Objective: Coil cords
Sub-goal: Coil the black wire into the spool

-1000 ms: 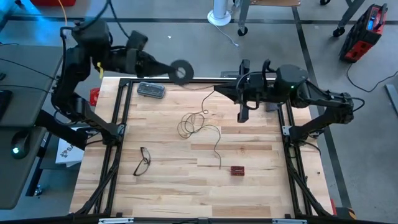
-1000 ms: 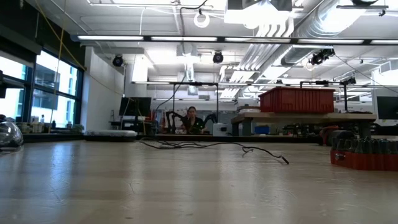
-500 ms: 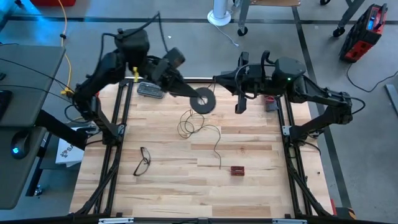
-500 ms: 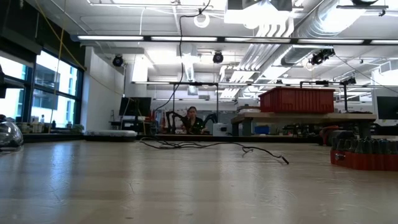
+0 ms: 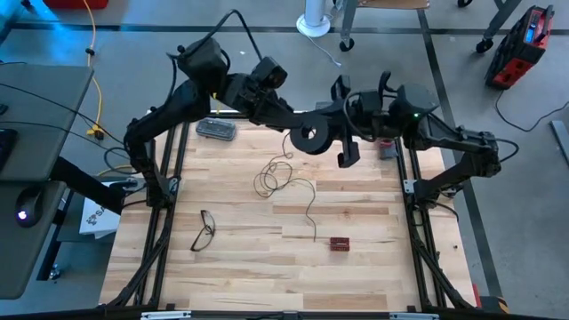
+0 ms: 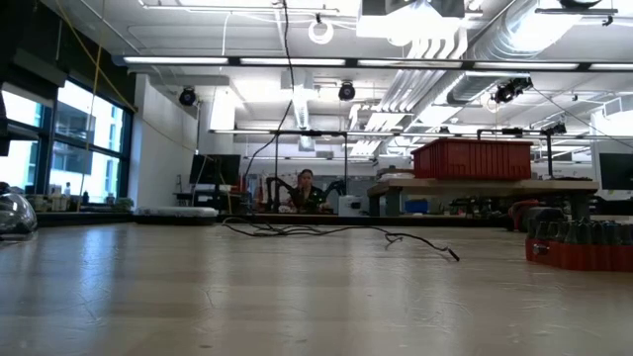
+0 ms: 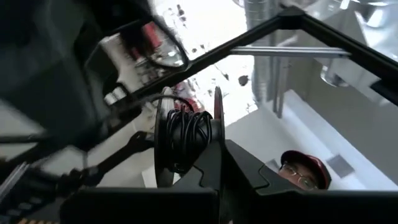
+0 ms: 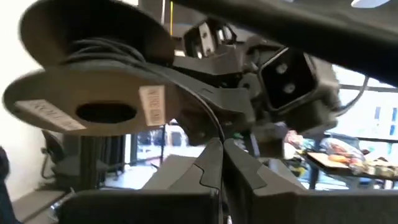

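while left pincer [image 5: 298, 133] pinches reel [image 5: 308, 139], right pincer [image 5: 331, 120] pinches wire [image 5: 283, 169]

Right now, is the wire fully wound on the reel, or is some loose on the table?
Partly wound. The left gripper holds the reel with turns on it, but much wire lies loose on the table.

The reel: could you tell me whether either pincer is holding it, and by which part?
The left pincer is shut on the reel, gripping one flange at its rim. The right pincer is shut on the thin wire just off the reel.
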